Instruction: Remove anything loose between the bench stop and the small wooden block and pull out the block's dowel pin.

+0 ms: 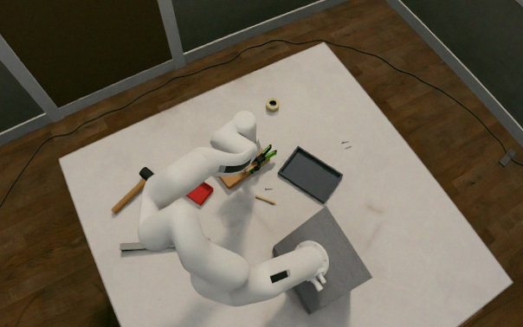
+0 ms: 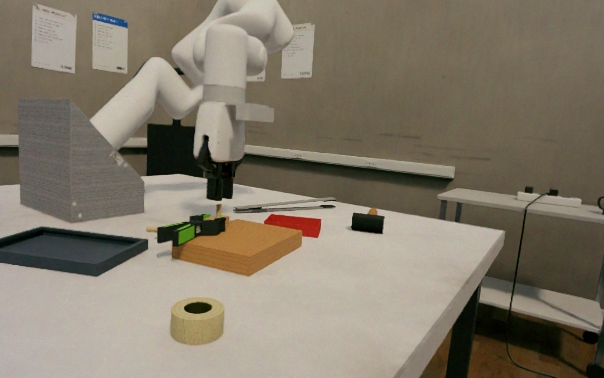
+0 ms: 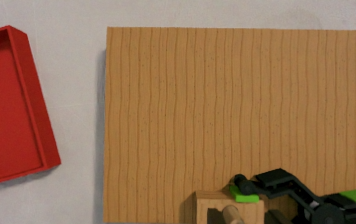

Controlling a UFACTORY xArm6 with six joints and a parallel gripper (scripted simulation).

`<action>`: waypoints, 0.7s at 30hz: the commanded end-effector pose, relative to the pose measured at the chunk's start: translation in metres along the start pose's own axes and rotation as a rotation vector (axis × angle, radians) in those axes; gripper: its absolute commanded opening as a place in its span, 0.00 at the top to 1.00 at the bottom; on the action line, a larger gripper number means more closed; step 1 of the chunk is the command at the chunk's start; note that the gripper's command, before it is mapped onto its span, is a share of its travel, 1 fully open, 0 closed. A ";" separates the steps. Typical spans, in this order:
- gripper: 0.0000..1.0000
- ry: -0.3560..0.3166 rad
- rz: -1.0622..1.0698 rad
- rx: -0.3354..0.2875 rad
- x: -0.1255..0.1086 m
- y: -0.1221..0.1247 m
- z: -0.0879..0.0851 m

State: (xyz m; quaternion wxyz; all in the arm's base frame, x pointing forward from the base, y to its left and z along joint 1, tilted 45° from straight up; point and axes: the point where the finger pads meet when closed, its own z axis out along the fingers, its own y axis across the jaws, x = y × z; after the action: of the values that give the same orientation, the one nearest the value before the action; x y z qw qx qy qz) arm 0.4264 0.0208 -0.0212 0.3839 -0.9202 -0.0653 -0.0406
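The wooden bench board (image 2: 240,245) lies mid-table; it also shows in the overhead view (image 1: 238,176) and fills the wrist view (image 3: 225,115). The small wooden block sits at the board's edge with its dowel pin (image 2: 218,210) standing up in the hole; the pin's end also shows in the wrist view (image 3: 232,215). The green-and-black spring clamp (image 2: 190,230) grips at the block, seen also in the wrist view (image 3: 295,192). My gripper (image 2: 220,195) hangs straight above the pin, fingers narrowly open, a small gap over the pin's top, holding nothing. I cannot make out the bench stop.
A red tray (image 2: 293,224) lies beside the board. A dark tray (image 2: 67,248) is on the other side, past the clamp. A tape roll (image 2: 197,320), a loose dowel (image 1: 265,199), a hammer (image 1: 130,194) and a metal ruler (image 2: 285,203) lie around. The grey arm base (image 2: 70,160) stands behind.
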 end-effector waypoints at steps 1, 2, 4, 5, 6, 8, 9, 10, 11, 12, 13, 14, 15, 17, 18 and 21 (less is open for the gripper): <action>0.72 0.003 -0.001 -0.002 0.001 0.000 -0.001; 0.72 0.003 -0.001 -0.002 0.001 0.000 -0.001; 0.72 0.003 -0.001 -0.002 0.001 0.000 0.000; 0.72 0.003 -0.001 -0.002 0.001 0.000 0.000; 0.72 0.003 -0.001 -0.002 0.001 0.000 0.000; 0.72 0.003 -0.001 -0.002 0.001 0.000 0.001; 0.72 0.003 -0.001 -0.002 0.001 0.000 0.001; 0.72 0.003 -0.001 -0.002 0.001 0.000 0.001; 0.72 0.003 -0.001 -0.002 0.001 0.000 0.002; 0.72 0.003 -0.001 -0.002 0.001 0.000 0.003; 0.72 0.003 -0.001 -0.002 0.001 0.000 0.003; 0.72 0.003 -0.001 -0.002 0.001 0.000 0.004; 0.72 0.003 -0.001 -0.002 0.001 0.000 0.005; 0.72 0.003 -0.001 -0.002 0.001 0.000 0.006; 0.72 0.003 -0.001 -0.002 0.001 0.000 0.007; 0.72 0.003 -0.001 -0.002 0.001 0.000 0.010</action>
State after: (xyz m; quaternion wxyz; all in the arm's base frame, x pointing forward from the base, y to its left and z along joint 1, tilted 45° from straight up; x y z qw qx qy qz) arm 0.4266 0.0266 -0.0270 0.3839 -0.9202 -0.0653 -0.0405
